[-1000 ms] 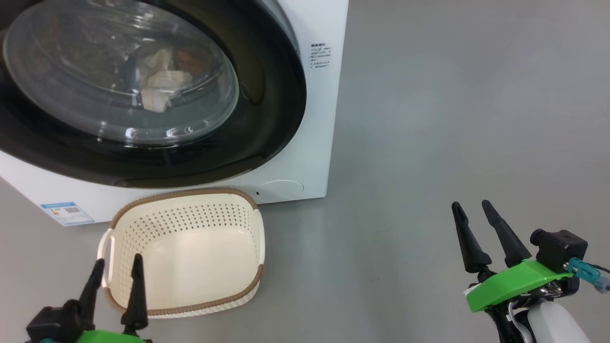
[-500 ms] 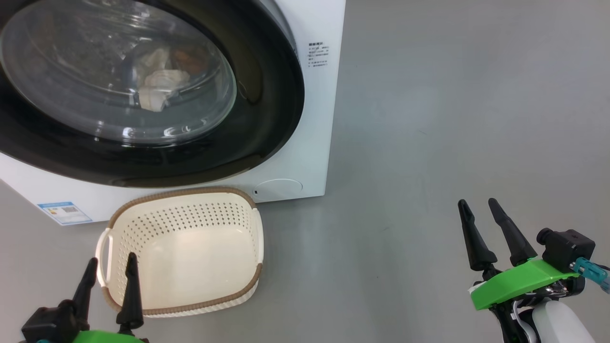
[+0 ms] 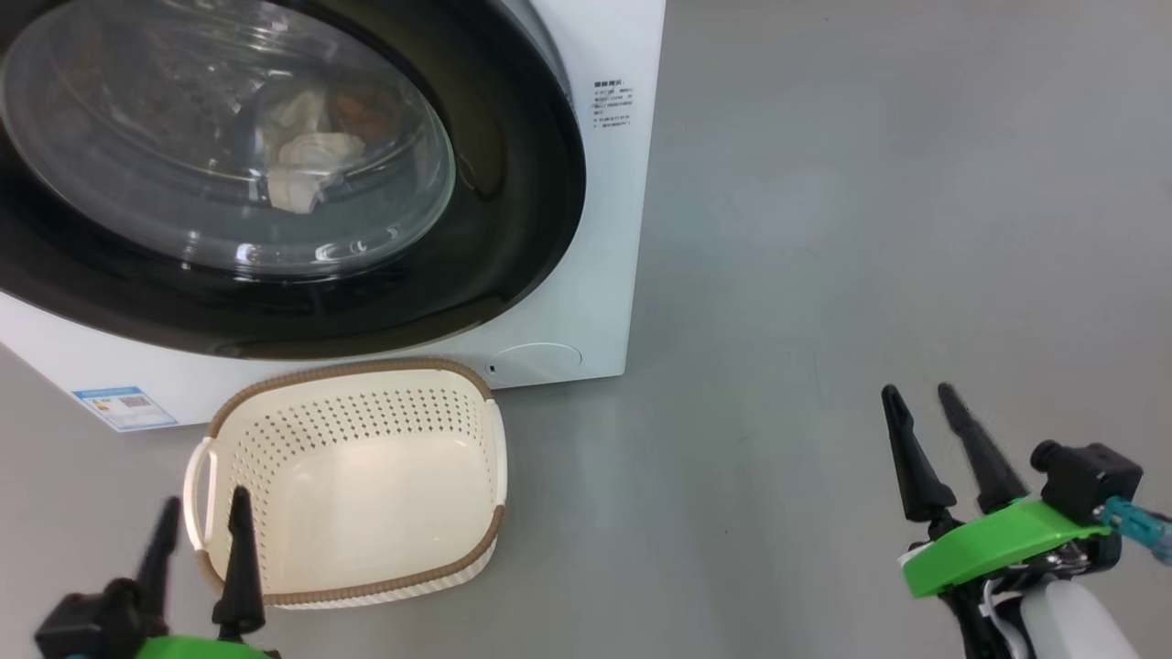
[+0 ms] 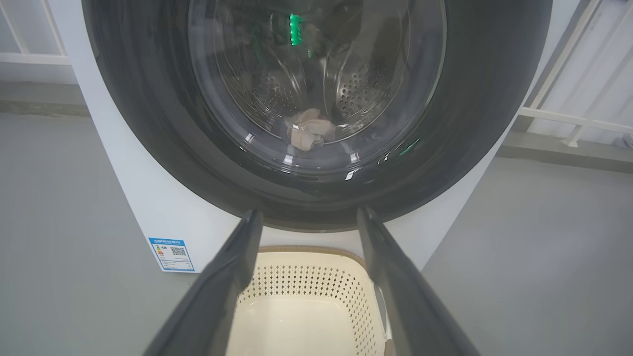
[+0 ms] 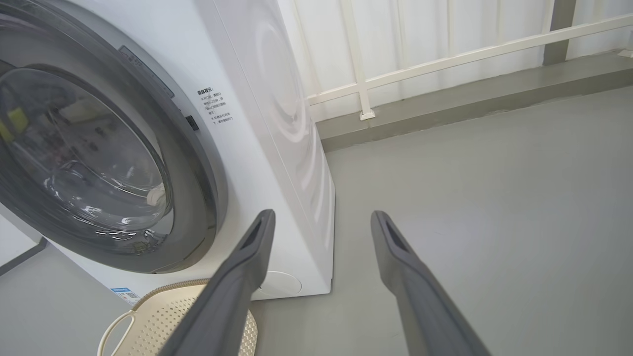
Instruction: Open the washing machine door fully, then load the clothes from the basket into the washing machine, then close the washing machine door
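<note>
The washing machine (image 3: pixel 604 275) stands at the upper left with its door (image 3: pixel 513 229) shut flat against the front. Through the glass a cream and brownish bundle of clothes (image 3: pixel 302 174) lies in the steel drum, and it shows again as clothes (image 4: pixel 309 133) in the left wrist view. The basket (image 3: pixel 357 371) sits on the floor just below the door, with nothing in it. My left gripper (image 3: pixel 204 499) hangs open over the basket's near left corner, holding nothing. My right gripper (image 3: pixel 916 391) is open above bare floor, far to the right.
Grey floor (image 3: pixel 824 229) stretches to the right of the machine. A blue label sticker (image 4: pixel 172 253) marks the machine's lower left front. Behind the machine run a low kerb and a white railing (image 5: pixel 445 59).
My left gripper has slid a little left in the head view. The right gripper shifted slightly right. Door, clothes and basket stayed put.
</note>
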Robot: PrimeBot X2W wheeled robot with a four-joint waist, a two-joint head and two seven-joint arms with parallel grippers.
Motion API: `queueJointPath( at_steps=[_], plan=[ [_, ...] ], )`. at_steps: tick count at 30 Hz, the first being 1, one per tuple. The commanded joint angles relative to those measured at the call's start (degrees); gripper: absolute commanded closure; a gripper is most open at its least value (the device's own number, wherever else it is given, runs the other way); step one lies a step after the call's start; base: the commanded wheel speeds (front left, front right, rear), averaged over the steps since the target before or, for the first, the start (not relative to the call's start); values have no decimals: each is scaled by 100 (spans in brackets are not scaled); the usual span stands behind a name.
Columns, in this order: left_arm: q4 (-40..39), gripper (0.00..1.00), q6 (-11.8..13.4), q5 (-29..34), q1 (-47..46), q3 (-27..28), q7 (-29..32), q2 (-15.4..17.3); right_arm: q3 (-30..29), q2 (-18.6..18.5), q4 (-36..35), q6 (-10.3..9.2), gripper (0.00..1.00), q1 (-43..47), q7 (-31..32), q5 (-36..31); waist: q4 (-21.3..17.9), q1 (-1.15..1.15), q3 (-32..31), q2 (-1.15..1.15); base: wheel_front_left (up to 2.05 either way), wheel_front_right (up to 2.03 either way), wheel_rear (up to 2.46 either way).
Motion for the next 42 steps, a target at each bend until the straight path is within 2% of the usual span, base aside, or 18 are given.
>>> queueJointPath(
  at_steps=[1, 10, 15, 42],
  plan=[
    [73, 100, 0, -6, 0, -17, 2, -25, 10, 21, 70, 0, 100, 5, 3, 16, 0, 0, -1, 0, 0, 0, 0],
    [150, 100, 2, -419, 5, -26, 109, -88, -15, 93, 108, 0, 100, 77, 104, 378, 38, 13, -54, 0, 0, 0, 0],
    [178, 100, 6, -724, -27, -17, 189, -93, -50, 111, 91, -1, 100, 99, 181, 643, 68, 1, -76, 0, 0, 0, 0],
    [273, 100, -3, -2363, -164, 51, 629, -132, -255, 226, -51, -2, 100, 227, 611, 2050, 224, 0, -243, 0, 0, 0, 0]
  ],
)
